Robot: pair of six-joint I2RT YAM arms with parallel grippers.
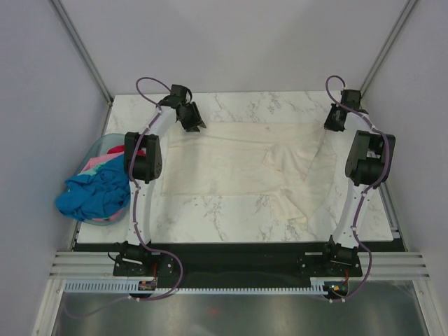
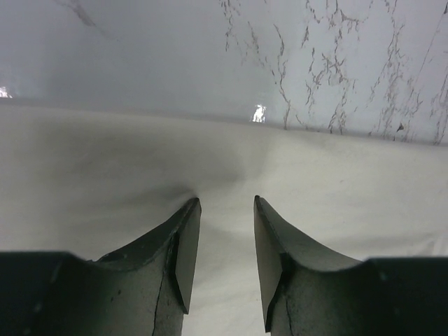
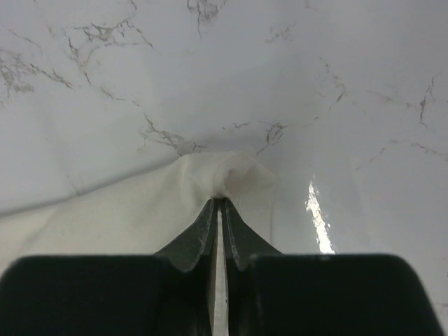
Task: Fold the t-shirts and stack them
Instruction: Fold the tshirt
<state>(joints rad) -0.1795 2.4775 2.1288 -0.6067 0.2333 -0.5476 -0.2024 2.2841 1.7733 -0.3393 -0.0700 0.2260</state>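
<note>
- Your cream t-shirt [image 1: 231, 157] lies spread across the far half of the marble table [image 1: 231, 217], its far edge running from one gripper to the other.
- The right part of it is rumpled: a flap is folded back over the body, and a tongue of cloth trails toward the near right.
- Your left gripper [image 1: 190, 120] sits at the shirt's far left corner. In the left wrist view its jaws stand apart [image 2: 224, 203], tips down on the cream t-shirt [image 2: 336, 196], with a small crease by the left tip; nothing is pinched between them.
- Beyond the cloth's edge in that view you see the bare table [image 2: 336, 63].
- Your right gripper [image 1: 333, 120] is at the far right corner. In the right wrist view the jaws are clamped together [image 3: 218, 203] on a peak of the cream t-shirt [image 3: 126, 217], which puckers up at the tips above the table [image 3: 105, 70].
- At the left edge of the table stands the pale blue basket [image 1: 98, 143]. A blue t-shirt [image 1: 87, 196] spills over its near rim, and a pink t-shirt [image 1: 98, 162] lies inside behind it.
</note>
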